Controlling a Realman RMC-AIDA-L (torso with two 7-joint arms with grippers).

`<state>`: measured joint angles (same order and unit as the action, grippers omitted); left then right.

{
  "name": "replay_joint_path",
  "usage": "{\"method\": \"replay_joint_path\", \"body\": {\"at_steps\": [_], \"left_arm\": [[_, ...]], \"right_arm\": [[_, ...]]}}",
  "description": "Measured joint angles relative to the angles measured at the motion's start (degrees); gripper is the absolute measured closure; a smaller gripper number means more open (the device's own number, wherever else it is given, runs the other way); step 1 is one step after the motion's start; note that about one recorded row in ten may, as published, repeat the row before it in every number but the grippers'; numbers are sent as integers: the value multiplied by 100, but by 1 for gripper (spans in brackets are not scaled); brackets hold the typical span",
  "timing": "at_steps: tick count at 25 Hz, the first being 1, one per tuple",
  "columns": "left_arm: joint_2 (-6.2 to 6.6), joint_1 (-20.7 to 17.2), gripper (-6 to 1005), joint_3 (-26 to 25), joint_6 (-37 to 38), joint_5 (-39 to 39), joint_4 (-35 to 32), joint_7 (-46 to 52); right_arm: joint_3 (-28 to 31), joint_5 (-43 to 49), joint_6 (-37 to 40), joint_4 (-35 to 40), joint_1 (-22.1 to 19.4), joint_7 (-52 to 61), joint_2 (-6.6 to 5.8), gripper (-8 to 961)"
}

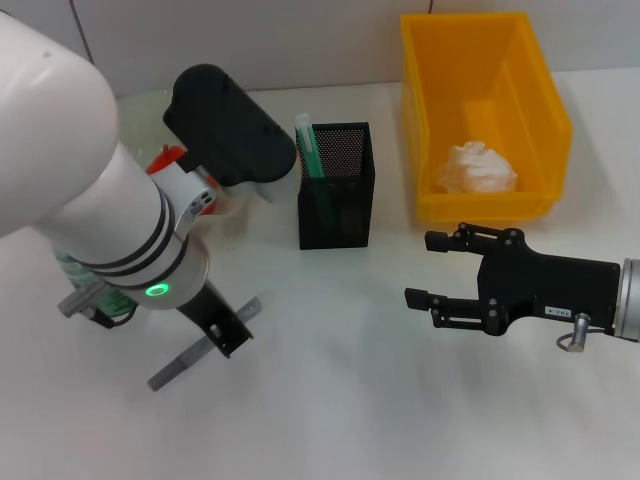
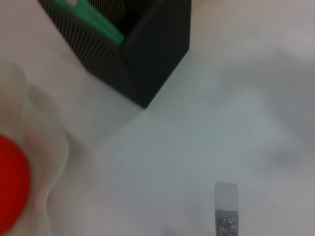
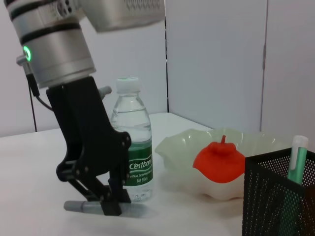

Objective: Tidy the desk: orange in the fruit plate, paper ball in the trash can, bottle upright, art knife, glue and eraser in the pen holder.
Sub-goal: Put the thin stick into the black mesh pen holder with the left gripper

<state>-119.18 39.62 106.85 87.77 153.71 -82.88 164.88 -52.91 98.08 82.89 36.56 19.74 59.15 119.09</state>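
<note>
**Head view: knife pinched low, bottle close by the arm**

Head view shows my left gripper (image 1: pixel 222 335) down at the table (image 1: pixel 330 400), its black fingers narrowed on a grey bar that I take for the art knife (image 1: pixel 175 372), held about mid-length and lying nearly flat. The right gripper (image 1: pixel 430 270) hangs spread wide and empty in front of the trash can (image 1: pixel 480 60), where the paper ball (image 1: pixel 480 168) already lies.

My chief worry is the bottle (image 3: pixel 132 142). It stands upright just beside the left fingers, and a careless lift or swing of that wrist could tip it. Second worry: the knife is long and level, so unless I tilt it end-down it may catch the rim of the pen holder (image 1: pixel 335 200), which looks light enough to topple. A green-and-white stick (image 1: pixel 305 145) already takes up one corner. A mid-length pinch could also let the knife swivel.

The orange (image 3: pixel 219 160) sits in the fruit plate (image 3: pixel 182 147). I cannot find the eraser.

The tabletop is white, smooth and likely slippery. Pale panelled walls stand behind it.
</note>
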Motion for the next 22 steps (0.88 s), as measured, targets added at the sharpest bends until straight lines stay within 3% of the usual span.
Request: {"method": "replay_joint_path", "body": {"at_steps": [22], "left_arm": [[0, -135, 867, -24, -742, -198, -1232, 0]], "right_arm": [[0, 1, -19, -18, -13, 0, 0, 188]]}}
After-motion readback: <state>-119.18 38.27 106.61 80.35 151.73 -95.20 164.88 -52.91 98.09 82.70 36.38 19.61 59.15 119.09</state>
